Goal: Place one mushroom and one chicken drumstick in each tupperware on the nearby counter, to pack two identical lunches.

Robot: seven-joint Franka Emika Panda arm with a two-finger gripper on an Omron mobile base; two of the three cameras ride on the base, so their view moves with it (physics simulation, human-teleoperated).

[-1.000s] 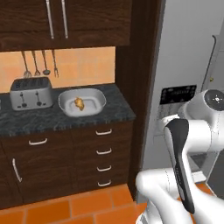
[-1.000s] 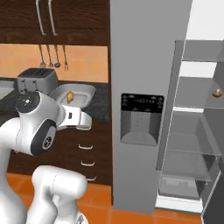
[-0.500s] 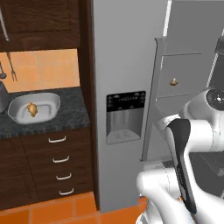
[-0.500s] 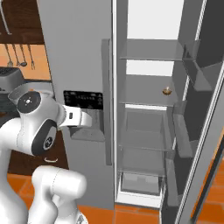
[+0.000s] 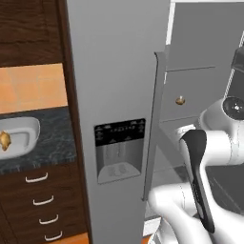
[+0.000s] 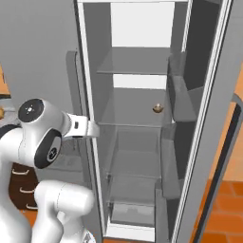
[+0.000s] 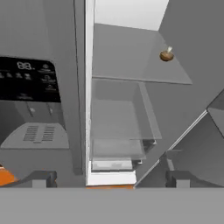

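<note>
Matt grey fridge (image 5: pixel 119 71) (stone counter (image 5: pixel 47 147))

Your white arm (image 6: pixel 40 137): elbow bent, forearm level toward 3 o'clock. Gripper (image 7: pixel 107 178): jaws spread wide, nothing between fingertips (image 7: pixel 41 178).

Both base views sit behind the arm, facing the grey fridge (image 5: pixel 119 95): the left one looks at its closed dispenser door, the counter (image 5: pixel 45 147) left of it; the right one looks into its open compartment. The hand view looks closer, slightly downward at the fridge's shelves; all share the mushroom (image 6: pixel 157 108)
</note>
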